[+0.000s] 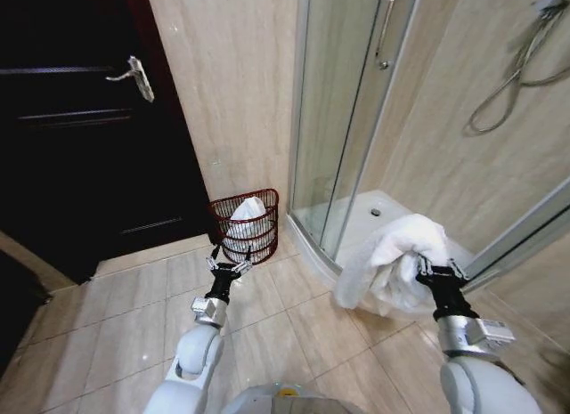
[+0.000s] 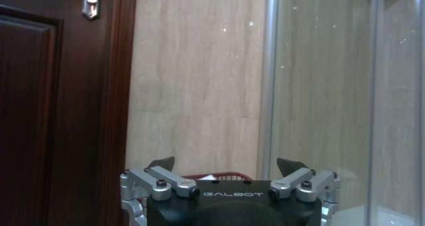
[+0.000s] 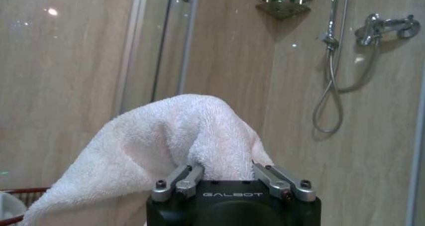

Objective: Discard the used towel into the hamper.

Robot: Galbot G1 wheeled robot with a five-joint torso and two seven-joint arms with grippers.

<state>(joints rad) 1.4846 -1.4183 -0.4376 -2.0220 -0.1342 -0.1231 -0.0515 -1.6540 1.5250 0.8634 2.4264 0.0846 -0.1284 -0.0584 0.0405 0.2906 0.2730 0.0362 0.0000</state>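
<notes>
In the head view, the hamper (image 1: 246, 223) stood on the floor against the wall between the dark door (image 1: 80, 120) and the shower enclosure (image 1: 356, 120), a white cloth inside. The left gripper (image 1: 228, 267) hung near it, jaws open. The right gripper (image 1: 440, 273) held the towel (image 1: 387, 258), raised beside the shower.

In the left wrist view, the left gripper's (image 2: 226, 167) jaws stood apart and empty, the hamper's rim (image 2: 219, 176) beyond.

In the right wrist view, the right gripper's (image 3: 226, 172) jaws clamped the towel (image 3: 166, 146).

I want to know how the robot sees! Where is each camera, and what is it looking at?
Head view: high up, looking down at the floor, hamper and shower; both arms show.
Left wrist view: behind the open left hand, facing the wall beside the door.
Right wrist view: behind the right hand gripping the towel, facing the shower hose.
Shared: all three views show the hamper.
</notes>
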